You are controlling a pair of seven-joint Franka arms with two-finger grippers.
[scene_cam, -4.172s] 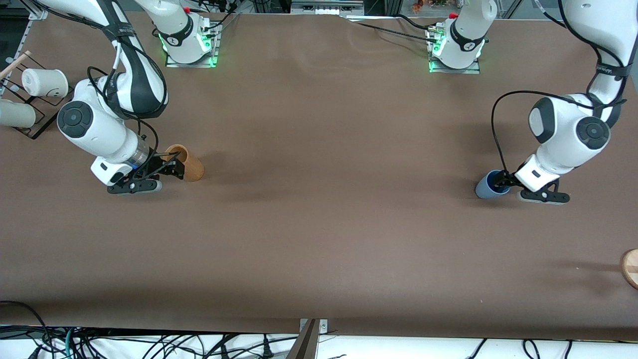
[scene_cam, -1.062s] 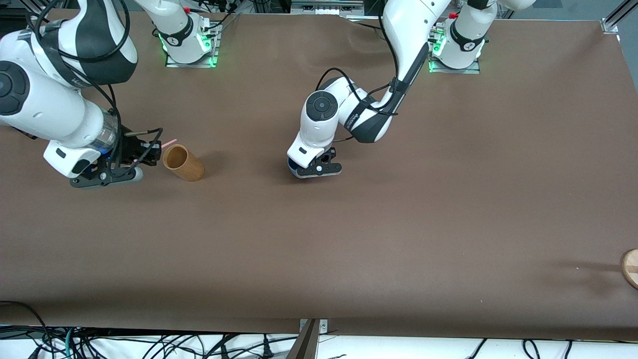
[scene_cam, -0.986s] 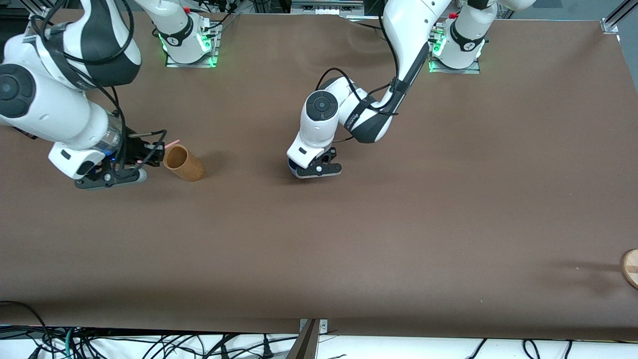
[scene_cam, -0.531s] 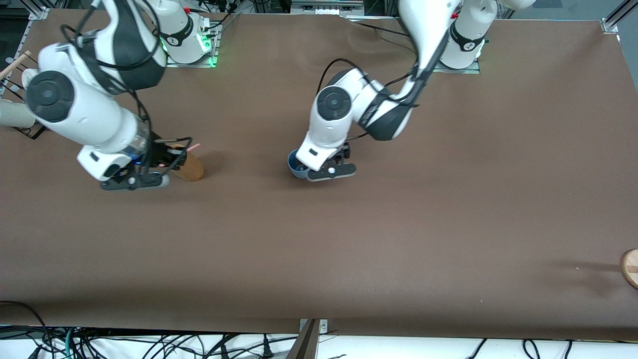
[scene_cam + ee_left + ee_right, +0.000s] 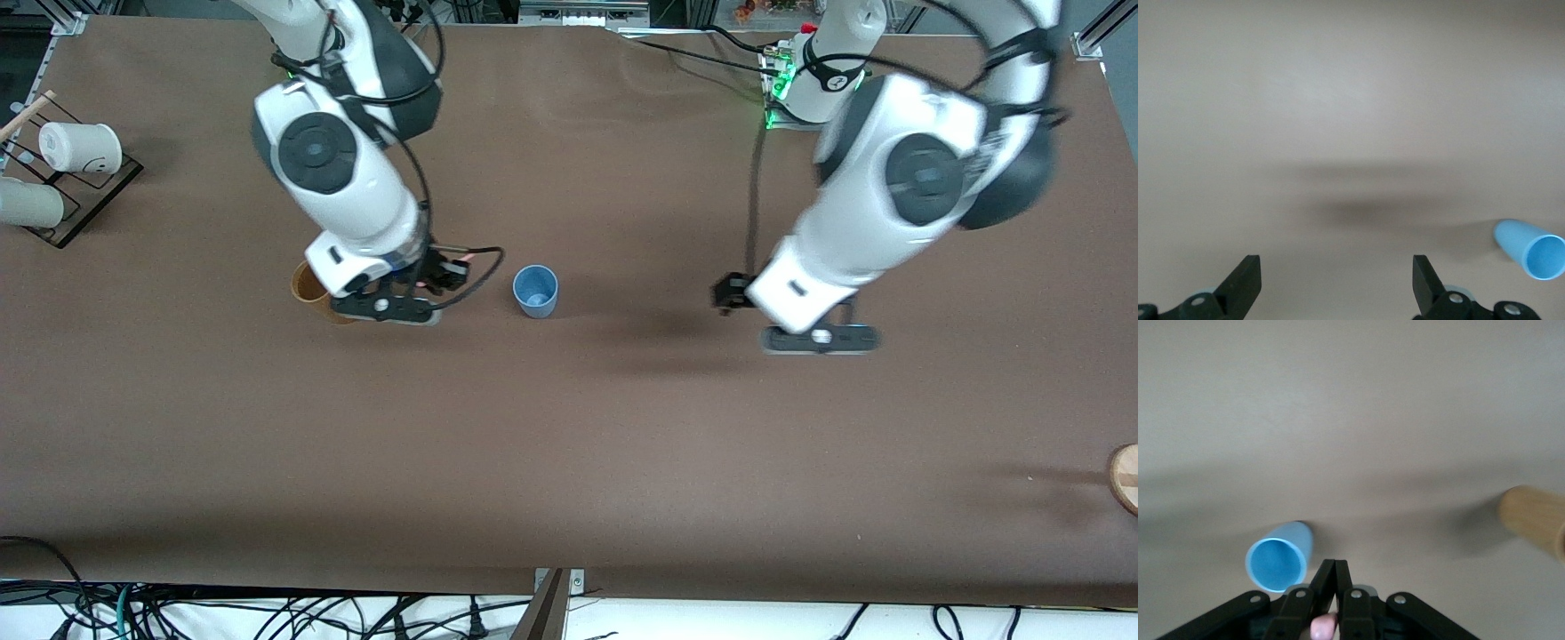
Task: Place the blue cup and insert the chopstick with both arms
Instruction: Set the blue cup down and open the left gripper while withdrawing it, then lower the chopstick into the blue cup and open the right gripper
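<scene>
1. The brown table (image 5: 569, 444) spreads under both my arms, bare along most of the edge nearest the front camera.
2. My left arm hangs in the air over the table toward its own end, well apart from the cup. Its left gripper (image 5: 1337, 287) has its fingers spread wide with nothing between them.
3. My right arm reaches down mid-table, and its right gripper (image 5: 1337, 587) is up in the air over the strip of table between the wooden holder and the blue cup, fingers pressed together on the chopstick.
4. The tan wooden holder (image 5: 307, 286) stands on the table toward the right arm's end, partly hidden under my right wrist in the front view.
5. The blue cup (image 5: 535, 291) stands upright and alone on the table, mouth open, near the table's middle and just beside my right gripper, touching neither gripper.
6. The chopstick (image 5: 462, 259) is pinched in my right gripper; only a short pink end shows past the fingers in each view.
</scene>
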